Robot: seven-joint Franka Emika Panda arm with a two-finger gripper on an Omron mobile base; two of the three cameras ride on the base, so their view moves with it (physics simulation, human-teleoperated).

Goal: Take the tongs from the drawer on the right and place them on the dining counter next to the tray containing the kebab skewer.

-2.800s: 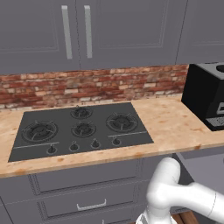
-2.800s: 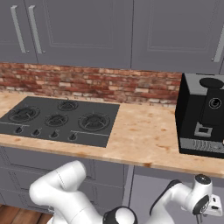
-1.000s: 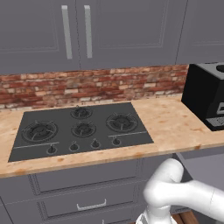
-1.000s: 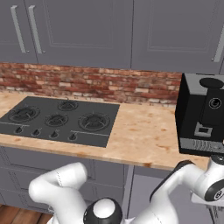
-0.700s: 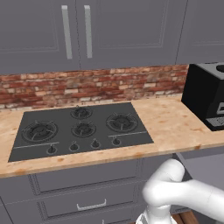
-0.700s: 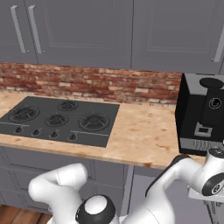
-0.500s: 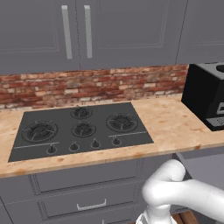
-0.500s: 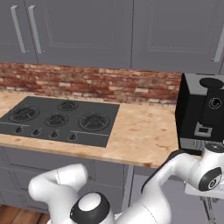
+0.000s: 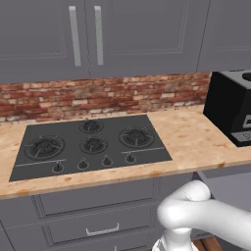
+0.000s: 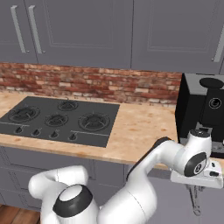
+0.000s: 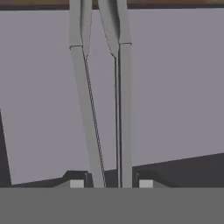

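Observation:
My gripper (image 10: 191,187) hangs below the counter edge at the right, shut on the tongs (image 10: 195,204), which dangle from it. In the hand view both thin silvery arms of the tongs (image 11: 122,109) run straight up from between my gripper (image 11: 111,183) tips, squeezed close together. Behind them lies the grey inside of the drawer (image 11: 179,87), which stands pulled out under the counter (image 9: 229,185). The dining counter, the tray and the kebab skewer are out of view.
A black hob (image 9: 93,144) (image 10: 59,118) is set into the wood counter (image 10: 140,131). A black coffee machine (image 10: 203,113) (image 9: 233,112) stands at the right, just above my hand. Panelled drawers (image 9: 100,215) sit under the hob, grey wall cabinets above.
My hand has risen and come a little left, up to the counter edge, lifting the tongs with it. The jaws have stayed as they were.

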